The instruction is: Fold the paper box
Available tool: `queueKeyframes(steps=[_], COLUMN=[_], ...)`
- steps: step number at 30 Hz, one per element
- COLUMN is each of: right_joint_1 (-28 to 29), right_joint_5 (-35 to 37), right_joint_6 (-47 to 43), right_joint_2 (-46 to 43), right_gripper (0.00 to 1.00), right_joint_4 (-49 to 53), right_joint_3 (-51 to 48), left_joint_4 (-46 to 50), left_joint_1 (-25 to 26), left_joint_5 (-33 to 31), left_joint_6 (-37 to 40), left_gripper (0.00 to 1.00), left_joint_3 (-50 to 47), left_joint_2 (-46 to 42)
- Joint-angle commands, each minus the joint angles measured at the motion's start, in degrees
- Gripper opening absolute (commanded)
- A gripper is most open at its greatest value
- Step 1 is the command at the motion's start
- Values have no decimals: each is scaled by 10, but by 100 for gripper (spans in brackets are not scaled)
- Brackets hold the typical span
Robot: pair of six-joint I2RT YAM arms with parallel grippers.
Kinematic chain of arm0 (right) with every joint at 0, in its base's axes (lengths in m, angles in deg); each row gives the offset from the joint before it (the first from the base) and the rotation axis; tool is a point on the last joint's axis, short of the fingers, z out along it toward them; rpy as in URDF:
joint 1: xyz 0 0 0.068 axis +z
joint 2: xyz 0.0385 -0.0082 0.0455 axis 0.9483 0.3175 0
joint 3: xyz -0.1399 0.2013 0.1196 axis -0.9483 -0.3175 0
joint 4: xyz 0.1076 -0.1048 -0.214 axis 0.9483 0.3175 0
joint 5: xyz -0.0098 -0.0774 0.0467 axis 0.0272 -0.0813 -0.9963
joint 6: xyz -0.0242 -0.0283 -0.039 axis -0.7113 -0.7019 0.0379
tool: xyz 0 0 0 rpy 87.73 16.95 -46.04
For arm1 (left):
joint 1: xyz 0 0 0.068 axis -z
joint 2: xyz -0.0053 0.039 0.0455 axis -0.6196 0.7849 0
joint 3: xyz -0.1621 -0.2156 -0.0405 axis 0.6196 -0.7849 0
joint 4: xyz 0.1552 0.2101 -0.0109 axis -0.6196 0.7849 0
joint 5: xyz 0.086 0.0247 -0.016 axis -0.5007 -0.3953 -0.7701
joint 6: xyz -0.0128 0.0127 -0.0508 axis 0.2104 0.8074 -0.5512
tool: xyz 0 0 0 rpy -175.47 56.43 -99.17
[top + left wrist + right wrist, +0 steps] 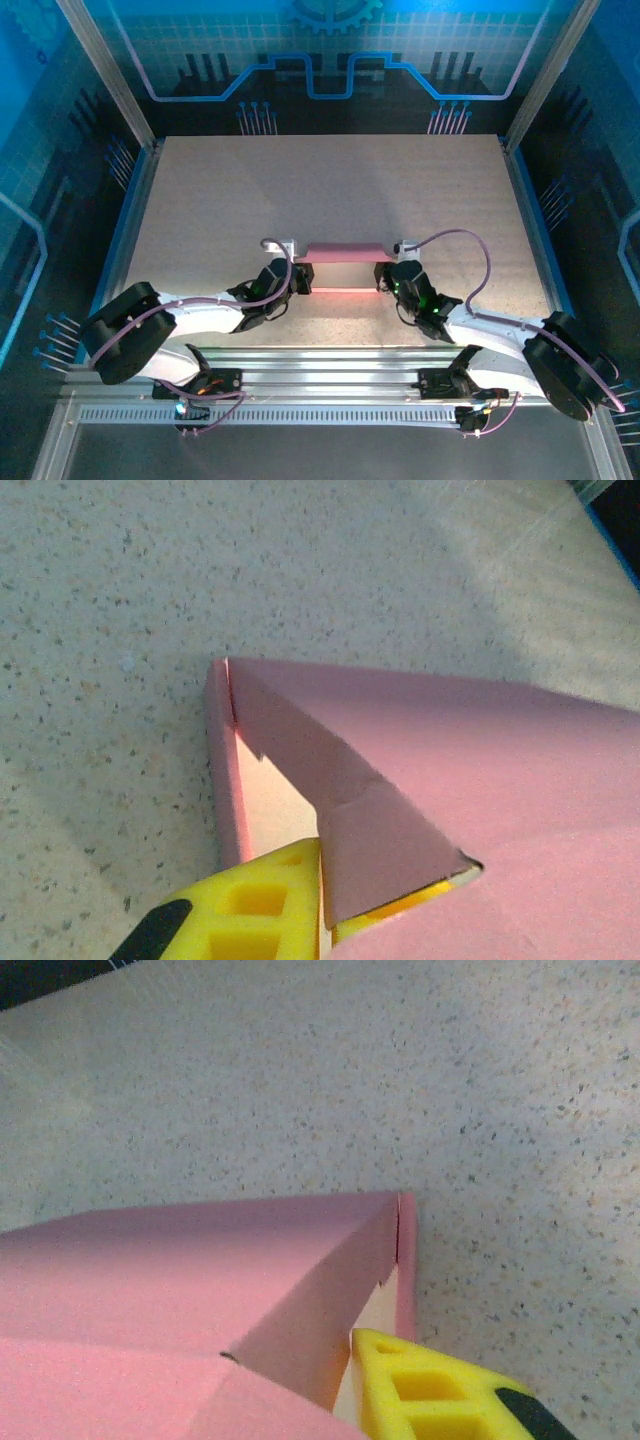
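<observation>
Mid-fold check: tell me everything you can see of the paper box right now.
The paper box is thin pink cardboard, whitish inside. It lies mid-table as a shallow, partly folded rectangle, long side running left to right, sides raised. At each end a corner flap slants inward beside a narrow corner slit. The left gripper pinches the left end flap between yellow fingers. The right gripper has one yellow finger against the right end's inner face; its grip is unclear.
</observation>
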Motion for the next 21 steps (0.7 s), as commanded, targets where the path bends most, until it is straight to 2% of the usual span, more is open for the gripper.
queueKeyframes(steps=[1,7,12,16,18,21], right_joint_1=[6,6,5,7,7,5], right_joint_5=[-21,-49,-83,-103,-110,-124], right_joint_6=[4,-8,-11,-8,-11,-16], right_joint_2=[-13,-33,-71,-129,-165,-214], right_gripper=[23,32,43,51,55,64], right_joint_4=[13,42,123,195,236,297], right_joint_3=[-8,-11,-7,-8,-9,-1], left_joint_4=[34,54,77,107,124,176], left_joint_1=[11,18,20,20,21,21], left_joint_5=[11,-2,-7,11,38,68], left_joint_6=[26,33,38,42,55,64], left_gripper=[11,12,17,29,39,49], left_joint_3=[-9,-1,9,8,-1,-14], left_joint_2=[1,2,-2,-29,-55,-109])
